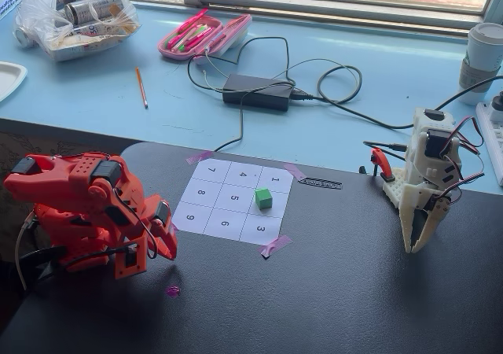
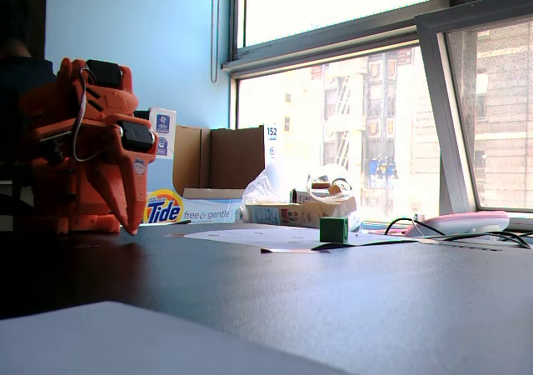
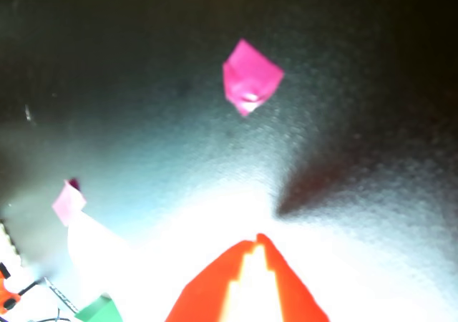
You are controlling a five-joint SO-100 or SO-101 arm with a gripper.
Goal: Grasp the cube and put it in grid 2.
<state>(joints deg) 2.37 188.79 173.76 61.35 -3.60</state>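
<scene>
The green cube (image 1: 263,198) stands on the numbered paper sheet, in the cell between "1" and "3", which is grid 2 (image 1: 277,203); the cube covers its digit. The cube also shows in another fixed view (image 2: 334,229) and at the bottom left of the wrist view (image 3: 100,312). My orange gripper (image 1: 169,250) is folded down at the left of the dark table, close to the sheet. Its tips point at the table and it holds nothing. In the wrist view the gripper (image 3: 259,240) has its jaws meeting at the tips. It also shows in the low fixed view (image 2: 133,225).
A white arm (image 1: 424,189) stands at the right of the table. A scrap of pink tape (image 1: 172,290) lies near my gripper and shows in the wrist view (image 3: 250,75). Cables, a power brick (image 1: 257,91) and a pink pencil case (image 1: 204,35) lie on the blue surface behind.
</scene>
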